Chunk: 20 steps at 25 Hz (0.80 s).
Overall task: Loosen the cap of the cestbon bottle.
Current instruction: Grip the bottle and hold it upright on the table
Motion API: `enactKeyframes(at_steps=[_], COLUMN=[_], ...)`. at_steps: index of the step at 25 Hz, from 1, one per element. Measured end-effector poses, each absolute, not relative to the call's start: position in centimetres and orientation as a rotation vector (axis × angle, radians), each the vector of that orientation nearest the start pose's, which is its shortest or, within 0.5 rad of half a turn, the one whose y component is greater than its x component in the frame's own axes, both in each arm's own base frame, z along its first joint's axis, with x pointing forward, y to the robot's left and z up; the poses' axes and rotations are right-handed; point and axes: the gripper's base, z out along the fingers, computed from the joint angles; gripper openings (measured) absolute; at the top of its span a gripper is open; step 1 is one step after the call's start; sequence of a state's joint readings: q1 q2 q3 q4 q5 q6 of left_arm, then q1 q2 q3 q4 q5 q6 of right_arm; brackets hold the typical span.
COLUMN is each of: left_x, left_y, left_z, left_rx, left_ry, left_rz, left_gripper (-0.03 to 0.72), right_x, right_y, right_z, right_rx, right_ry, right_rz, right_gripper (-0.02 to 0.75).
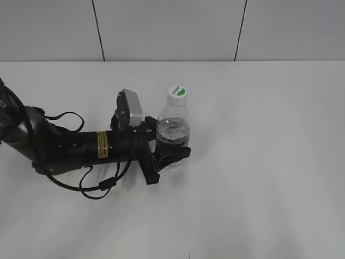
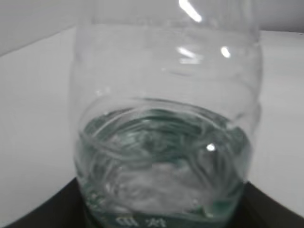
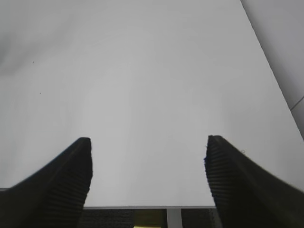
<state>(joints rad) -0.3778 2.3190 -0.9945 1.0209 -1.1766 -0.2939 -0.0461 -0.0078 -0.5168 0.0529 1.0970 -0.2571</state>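
**A:** Where do we find the cap?

**B:** The small round white plastic screw cap with a green mark [image 1: 177,92] sits on top of the small clear plastic cestbon bottle with the dark green label band [image 1: 173,129], which stands upright near the middle of the plain white table [image 1: 269,162]. The bottle's long axis runs straight up, so the cap faces upward with nothing over it.

**A:** Which of our grippers has the bottle?

**B:** Our black left gripper [image 1: 171,147] reaches in from the left, its jaws closed around the bottle's lower body. The left wrist view is filled by the bottle [image 2: 166,137].

**A:** And our other gripper?

**B:** Our right gripper [image 3: 147,175] hangs over bare table [image 3: 142,71], jaws wide apart and holding nothing. It does not appear in the exterior view, so we judge it well away from the cap; it would need to come in from above.
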Motion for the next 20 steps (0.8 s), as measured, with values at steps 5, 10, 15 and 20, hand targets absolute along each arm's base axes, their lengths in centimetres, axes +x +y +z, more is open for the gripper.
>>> enactKeyframes(at_steps=[5,10,15,20], left_x=[31.1,30.8,30.7,31.1], left_y=[-20.1,-20.1,-20.2,-20.1], left_z=[5.2,5.2,5.2,5.2], left_rx=[1.149,1.172,1.176,1.134], left_ry=[1.496,1.481,1.478,1.498], left_rz=[-0.951,-0.96,-0.963,-0.942], left_gripper=[0.41,0.41,0.41,0.41], right_x=[-0.9,-0.9,-0.9,-0.9], right_y=[0.5,0.5,0.5,0.5], right_z=[27.9,27.9,27.9,27.9], right_rx=[-0.221,-0.221,-0.221,-0.221], right_ry=[2.045,2.045,2.045,2.045], right_rz=[-0.125,-0.125,-0.125,-0.125], right_gripper=[0.564,0.564,0.564,0.564])
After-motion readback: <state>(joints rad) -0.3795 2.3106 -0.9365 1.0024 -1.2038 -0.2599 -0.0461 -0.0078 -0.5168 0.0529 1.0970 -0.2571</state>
